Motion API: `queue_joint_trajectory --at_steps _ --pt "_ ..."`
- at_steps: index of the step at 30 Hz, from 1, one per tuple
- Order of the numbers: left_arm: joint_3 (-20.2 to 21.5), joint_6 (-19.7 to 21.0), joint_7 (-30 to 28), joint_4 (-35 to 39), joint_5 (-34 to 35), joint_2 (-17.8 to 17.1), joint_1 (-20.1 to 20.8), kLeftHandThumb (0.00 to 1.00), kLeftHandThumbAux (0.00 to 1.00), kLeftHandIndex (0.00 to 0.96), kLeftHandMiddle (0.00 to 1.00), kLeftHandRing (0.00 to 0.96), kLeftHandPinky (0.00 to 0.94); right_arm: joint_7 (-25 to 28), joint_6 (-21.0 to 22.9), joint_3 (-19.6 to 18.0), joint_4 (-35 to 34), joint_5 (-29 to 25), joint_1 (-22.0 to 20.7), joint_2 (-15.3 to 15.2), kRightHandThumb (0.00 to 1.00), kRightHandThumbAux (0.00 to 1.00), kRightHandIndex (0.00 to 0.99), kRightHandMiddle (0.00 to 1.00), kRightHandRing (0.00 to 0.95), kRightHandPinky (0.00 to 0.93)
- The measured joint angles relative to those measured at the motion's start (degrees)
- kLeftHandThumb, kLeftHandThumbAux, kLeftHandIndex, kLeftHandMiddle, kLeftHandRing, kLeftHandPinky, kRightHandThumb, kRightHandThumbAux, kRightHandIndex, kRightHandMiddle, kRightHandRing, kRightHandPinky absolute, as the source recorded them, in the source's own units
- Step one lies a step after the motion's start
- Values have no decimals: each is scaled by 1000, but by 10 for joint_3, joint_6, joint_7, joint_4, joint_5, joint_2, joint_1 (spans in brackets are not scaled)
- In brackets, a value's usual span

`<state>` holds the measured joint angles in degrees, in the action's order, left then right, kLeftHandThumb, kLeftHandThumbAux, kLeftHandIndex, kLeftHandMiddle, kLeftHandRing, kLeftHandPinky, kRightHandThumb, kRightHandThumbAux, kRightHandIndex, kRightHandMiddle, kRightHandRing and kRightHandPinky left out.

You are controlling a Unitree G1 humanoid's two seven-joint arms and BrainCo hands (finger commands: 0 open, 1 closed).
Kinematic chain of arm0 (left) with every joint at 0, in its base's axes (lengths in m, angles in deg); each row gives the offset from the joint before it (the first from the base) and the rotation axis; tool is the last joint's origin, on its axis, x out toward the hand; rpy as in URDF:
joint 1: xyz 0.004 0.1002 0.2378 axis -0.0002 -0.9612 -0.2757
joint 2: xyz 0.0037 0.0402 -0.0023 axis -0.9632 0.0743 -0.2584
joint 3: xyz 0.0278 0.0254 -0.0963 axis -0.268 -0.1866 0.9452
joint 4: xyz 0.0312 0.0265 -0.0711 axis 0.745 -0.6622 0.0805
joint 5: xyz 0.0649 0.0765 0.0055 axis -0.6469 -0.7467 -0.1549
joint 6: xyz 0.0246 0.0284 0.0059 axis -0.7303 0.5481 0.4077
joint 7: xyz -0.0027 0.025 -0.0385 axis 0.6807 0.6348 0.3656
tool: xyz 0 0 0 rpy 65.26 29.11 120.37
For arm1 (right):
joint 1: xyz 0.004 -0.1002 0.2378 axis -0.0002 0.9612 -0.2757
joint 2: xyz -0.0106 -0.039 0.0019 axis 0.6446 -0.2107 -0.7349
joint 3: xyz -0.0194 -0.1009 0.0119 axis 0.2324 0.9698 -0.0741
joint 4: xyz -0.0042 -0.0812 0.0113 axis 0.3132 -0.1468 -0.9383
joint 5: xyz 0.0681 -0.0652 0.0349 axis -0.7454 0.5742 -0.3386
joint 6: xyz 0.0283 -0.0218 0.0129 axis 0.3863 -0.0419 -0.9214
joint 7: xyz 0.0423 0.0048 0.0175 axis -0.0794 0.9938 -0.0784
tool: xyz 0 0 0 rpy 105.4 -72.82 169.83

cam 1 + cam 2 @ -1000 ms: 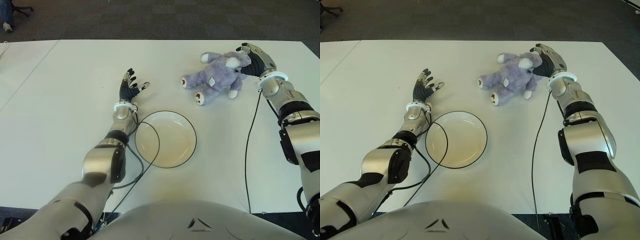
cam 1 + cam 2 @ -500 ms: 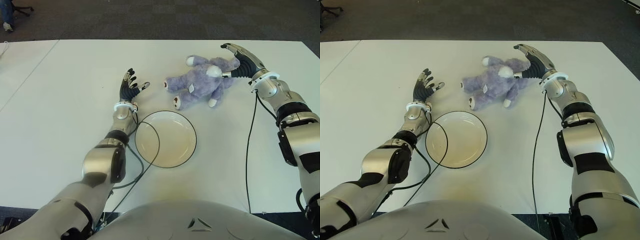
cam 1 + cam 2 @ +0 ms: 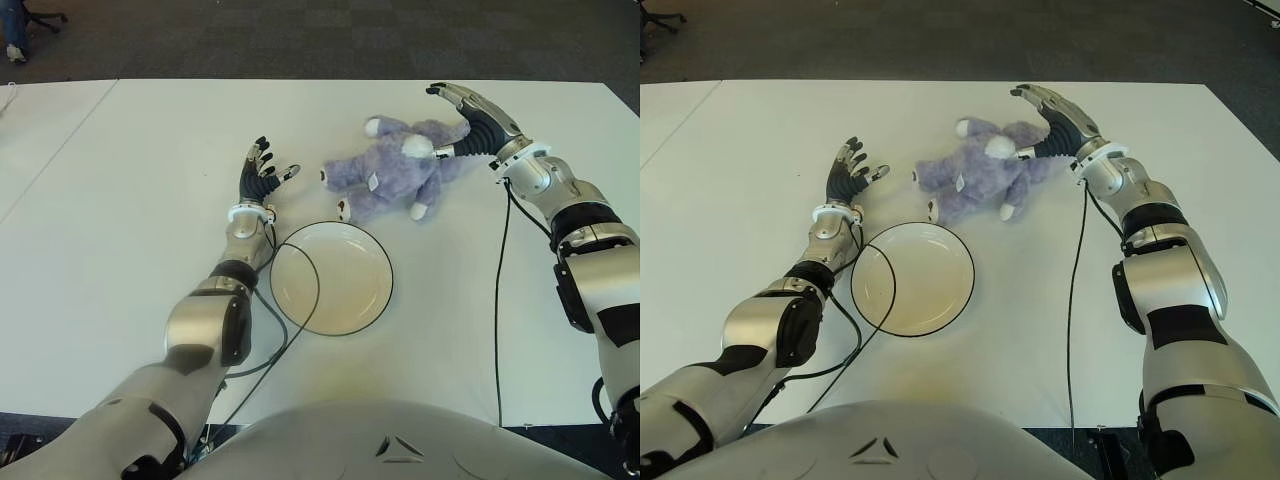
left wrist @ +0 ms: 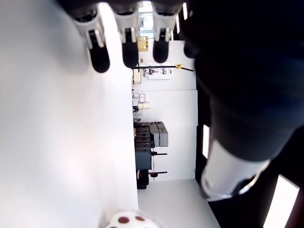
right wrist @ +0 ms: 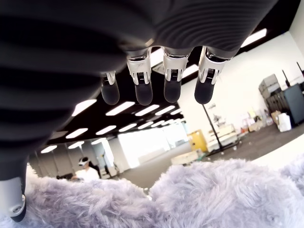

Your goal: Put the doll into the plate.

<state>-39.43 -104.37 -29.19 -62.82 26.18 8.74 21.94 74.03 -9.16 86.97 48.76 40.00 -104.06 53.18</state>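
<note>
the fluffy lilac plush doll (image 3: 393, 170) was seen lying on the white counter (image 3: 120, 200) just beyond the round white plate (image 3: 331, 277), nudged by the spread right robot hand (image 3: 478, 122) (nothing gripped); a grasp was judged necessary next. the left robot hand (image 3: 259, 180) was held open beside the plate.

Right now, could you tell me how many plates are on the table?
1. The plate sits on the white table in front of the robot, nearer than the purple doll and just right of the left forearm. None seems hidden.
</note>
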Motion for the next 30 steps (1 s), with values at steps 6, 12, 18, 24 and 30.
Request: queue_joint_trajectory --at_steps 6,12,18,24,30 --pt "0 0 0 0 0 0 0 0 864 55 99 112 165 -19 -14 5 -3 8 0 0 0 600 6 0 0 65" --pt "3 0 0 0 3 1 0 0 879 64 101 112 159 -25 -20 9 -3 13 0 -1 24 632 6 0 0 65" --pt "4 0 -3 0 6 1 0 0 890 59 99 109 159 -33 -21 15 -3 17 0 -1 72 667 9 0 0 68" --pt "4 0 -3 0 6 1 0 0 875 57 97 109 159 -39 -21 17 -3 19 0 -1 114 698 14 0 5 76" --pt "4 0 -3 0 6 1 0 0 874 61 92 108 158 -41 -21 17 -3 19 0 -1 157 724 17 0 5 74"
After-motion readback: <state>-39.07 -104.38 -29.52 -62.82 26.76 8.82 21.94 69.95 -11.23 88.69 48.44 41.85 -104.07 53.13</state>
